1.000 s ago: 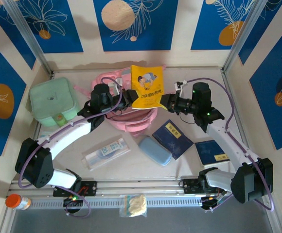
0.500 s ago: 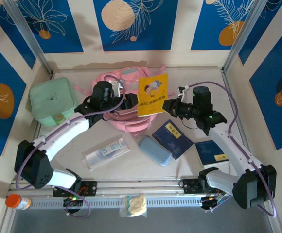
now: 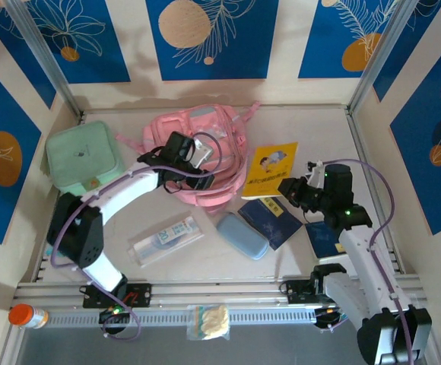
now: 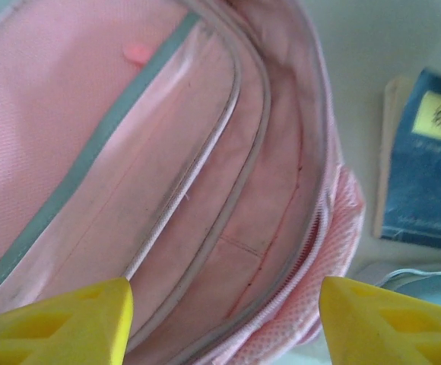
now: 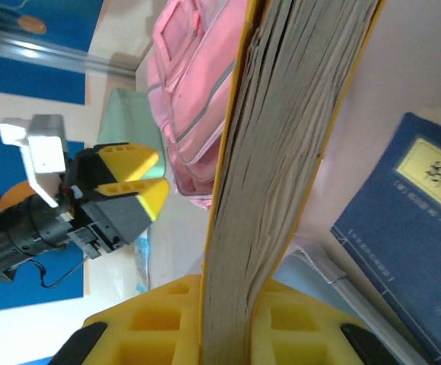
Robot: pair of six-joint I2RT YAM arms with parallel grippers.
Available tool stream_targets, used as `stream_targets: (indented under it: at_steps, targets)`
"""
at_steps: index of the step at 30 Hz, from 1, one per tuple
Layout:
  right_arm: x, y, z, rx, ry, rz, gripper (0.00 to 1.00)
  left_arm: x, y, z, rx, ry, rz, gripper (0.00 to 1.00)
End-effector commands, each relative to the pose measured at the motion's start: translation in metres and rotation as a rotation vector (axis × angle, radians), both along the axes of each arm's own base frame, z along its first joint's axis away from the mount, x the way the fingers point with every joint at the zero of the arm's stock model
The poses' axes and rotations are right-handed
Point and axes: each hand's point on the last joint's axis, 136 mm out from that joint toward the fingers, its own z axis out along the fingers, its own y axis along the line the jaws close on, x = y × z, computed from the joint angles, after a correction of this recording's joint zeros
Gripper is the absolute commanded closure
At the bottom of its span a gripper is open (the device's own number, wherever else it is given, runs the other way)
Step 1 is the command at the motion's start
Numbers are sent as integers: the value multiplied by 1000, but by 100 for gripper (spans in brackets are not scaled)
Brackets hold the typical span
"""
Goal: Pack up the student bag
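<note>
Pale bench (image 3: 312, 129) carried the student bag (image 3: 213, 125) at its far middle, main pocket unzipped. Over that opening hung the left pincer (image 4: 220, 304), jaws wide. Just right of the bag, the right pincer (image 5: 224, 319) clamped a yellow book (image 5: 281, 152).

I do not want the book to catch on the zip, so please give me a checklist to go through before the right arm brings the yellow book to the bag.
1. Right pincer shut on yellow book: ok.
2. Student bag compartment unzipped, lining showing: ok.
3. Left pincer holding the mouth open: not ok, it is open, gripping nothing.
4. Book above the opening: not ok, it is beside the bag, near the blue book.
5. Mouth wide enough for the book: cannot tell.
</note>
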Motion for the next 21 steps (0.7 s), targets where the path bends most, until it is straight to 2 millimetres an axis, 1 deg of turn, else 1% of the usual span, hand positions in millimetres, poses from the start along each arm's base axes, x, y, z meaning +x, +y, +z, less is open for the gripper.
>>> stream_targets:
  at_steps: [1, 3, 7, 9, 12, 13, 16, 19, 20, 21]
  targets:
    - [-2, -2, 16, 38, -66, 14, 100, 10, -9, 1, 64, -48, -100, 34]
    - [-2, -6, 14, 37, -62, 3, 100, 16, -15, -5, 84, -82, -126, 34]
    - [-1, -7, 14, 54, -56, 0, 100, 39, -13, -21, 168, -137, -91, 33]
    - [-1, -7, 16, 55, -60, 0, 100, 42, -16, -29, 186, -137, -107, 34]
    - [0, -8, 15, 51, -58, -1, 100, 41, -21, -40, 207, -125, -150, 30]
    - [0, -8, 14, 51, -57, -1, 100, 45, -22, -43, 224, -137, -148, 30]
    - [3, -7, 11, 57, -46, 1, 100, 56, -20, -57, 300, -146, -142, 29]
    - [6, -6, 12, 72, -43, 3, 100, 69, -14, -67, 368, -200, -116, 29]
    - [7, -5, 12, 74, -44, 4, 100, 74, -12, -68, 383, -221, -96, 30]
    - [7, -5, 13, 72, -48, 4, 100, 80, -9, -67, 397, -244, -71, 34]
